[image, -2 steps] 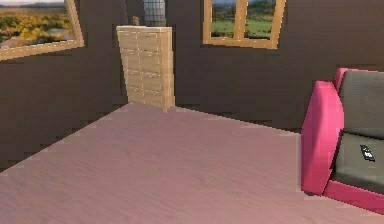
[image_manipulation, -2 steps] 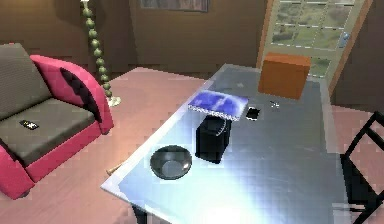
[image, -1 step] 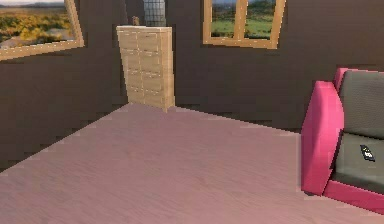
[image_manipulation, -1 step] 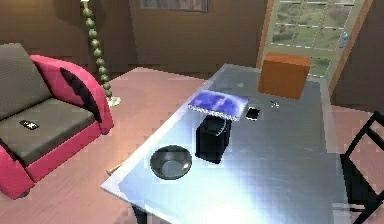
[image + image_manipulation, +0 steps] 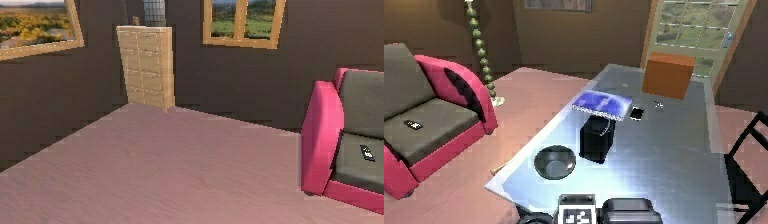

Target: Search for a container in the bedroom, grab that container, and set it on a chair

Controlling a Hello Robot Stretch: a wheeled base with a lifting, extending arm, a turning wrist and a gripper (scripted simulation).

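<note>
In the arm side view we note a pink armchair [image 5: 429, 125] at left. At the bottom edge the fingers [image 5: 536, 218] are mostly cut off; we cannot tell their state or load. Candidate containers on the tabletop [image 5: 674, 140]: bowl [image 5: 556, 160], black box [image 5: 596, 138], and orange box [image 5: 669, 75] at the far end. A dark chair [image 5: 746, 160] stands at right.

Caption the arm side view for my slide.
Grey table holding an orange box, flat blue item, black box and dark bowl, pink armchair alongside.
</note>
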